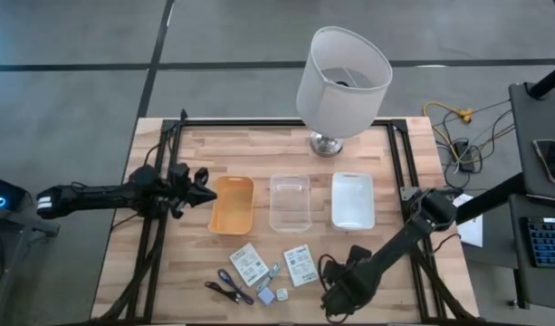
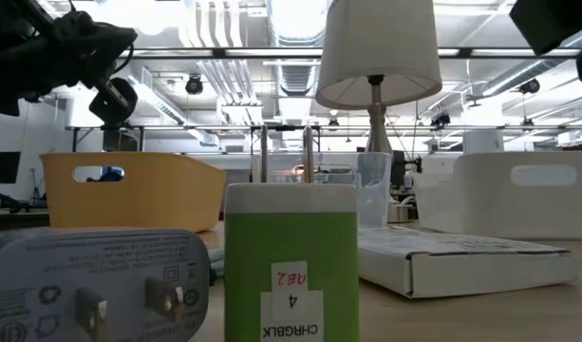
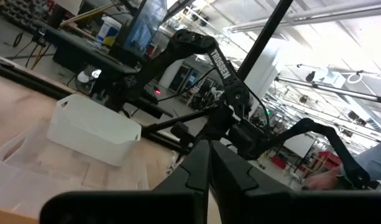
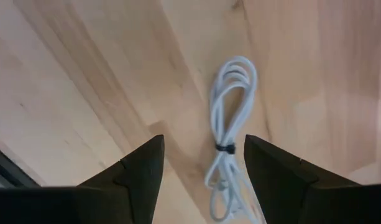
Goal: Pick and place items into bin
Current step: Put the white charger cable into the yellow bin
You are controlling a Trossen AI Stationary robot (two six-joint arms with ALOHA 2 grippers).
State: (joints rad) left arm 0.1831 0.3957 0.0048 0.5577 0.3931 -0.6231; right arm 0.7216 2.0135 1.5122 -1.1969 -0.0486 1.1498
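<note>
Near the table's near edge lie two flat white printed packets (image 1: pixel 249 263) (image 1: pixel 301 264), dark thin cords (image 1: pixel 230 288) and two small cubes (image 1: pixel 266 294) (image 1: pixel 283 292). In the low view the green cube (image 2: pixel 291 266) stands upright beside a grey plug (image 2: pixel 101 285). A pale grey coiled cable (image 4: pixel 230 124) lies flat on the wood. My right gripper (image 4: pixel 202 162) (image 1: pixel 336 290) hovers above it, open, fingers on either side and clear of it. My left gripper (image 1: pixel 205 192) (image 3: pixel 209 171) is shut, off the table just left of the orange bin (image 1: pixel 232 204).
Three bins stand in a row mid-table: orange, clear (image 1: pixel 290 201) and white (image 1: pixel 352 200). A big white lamp (image 1: pixel 342 81) stands at the far edge. Black frame rails (image 1: pixel 399 158) run along the table's sides. Bare wood lies between bins and items.
</note>
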